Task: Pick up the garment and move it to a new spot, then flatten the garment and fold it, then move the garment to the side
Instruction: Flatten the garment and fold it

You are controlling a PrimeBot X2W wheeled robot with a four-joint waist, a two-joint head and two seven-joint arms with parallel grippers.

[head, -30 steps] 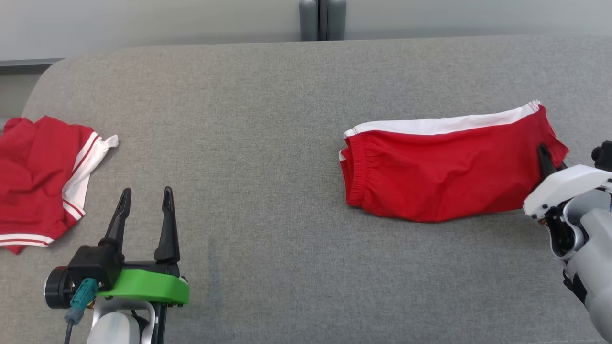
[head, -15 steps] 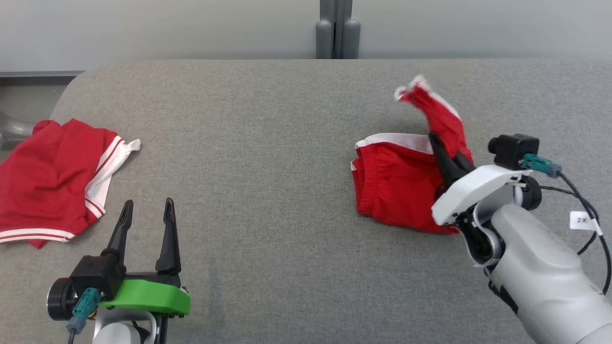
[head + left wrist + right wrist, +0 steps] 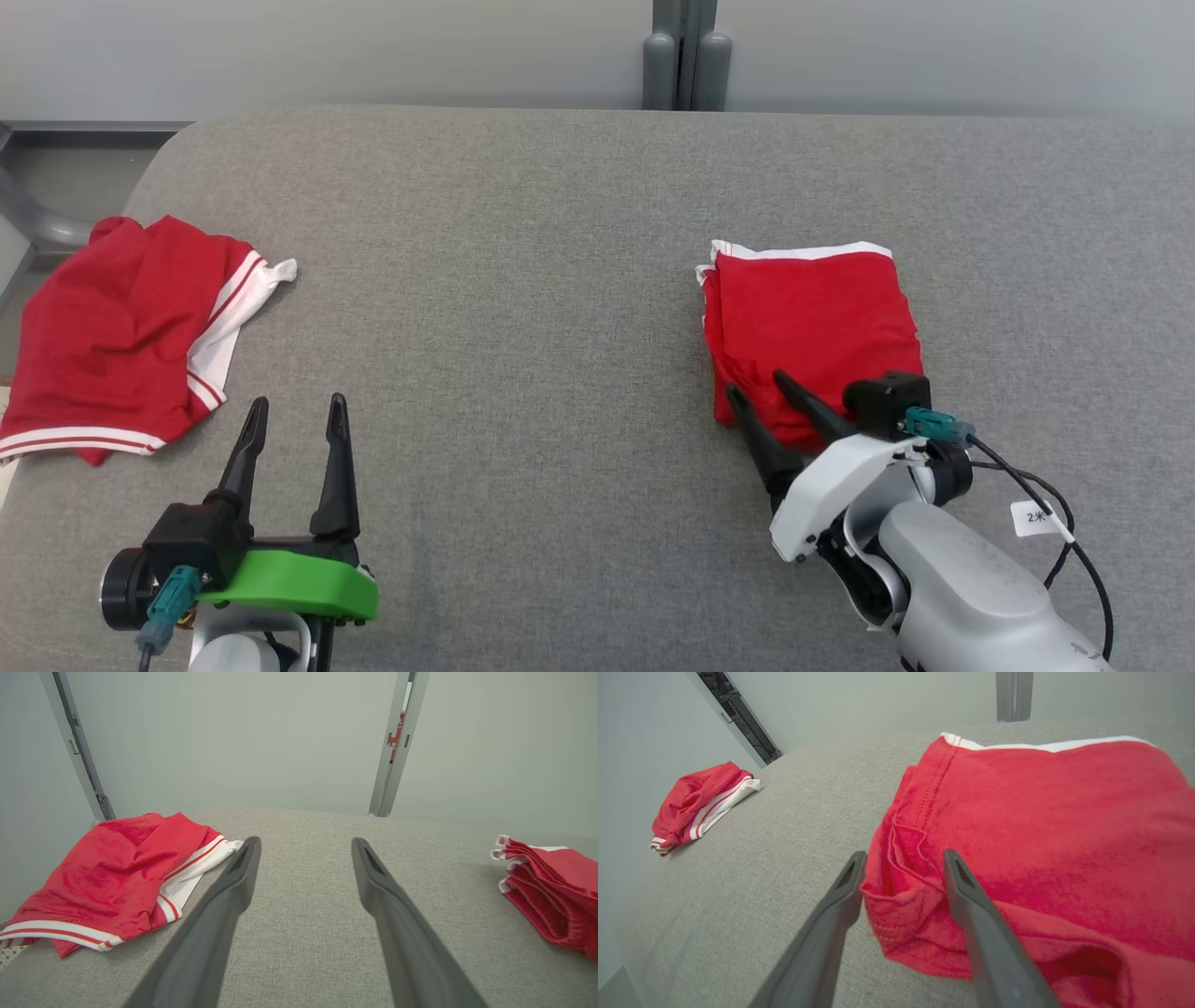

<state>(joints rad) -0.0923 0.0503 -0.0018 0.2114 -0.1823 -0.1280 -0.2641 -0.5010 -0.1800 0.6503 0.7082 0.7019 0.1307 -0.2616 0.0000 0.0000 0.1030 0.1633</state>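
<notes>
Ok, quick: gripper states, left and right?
Left gripper: open, empty.
Right gripper: open, a corner of the folded shorts lies between its fingers, not pinched.

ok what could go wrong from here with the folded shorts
1. The right gripper is open, but a corner of the shorts lies between its fingers; backing off could snag it and undo the fold.
2. The stacked layers look loose, so a one-gripper move to the side may let them spill open.
</notes>
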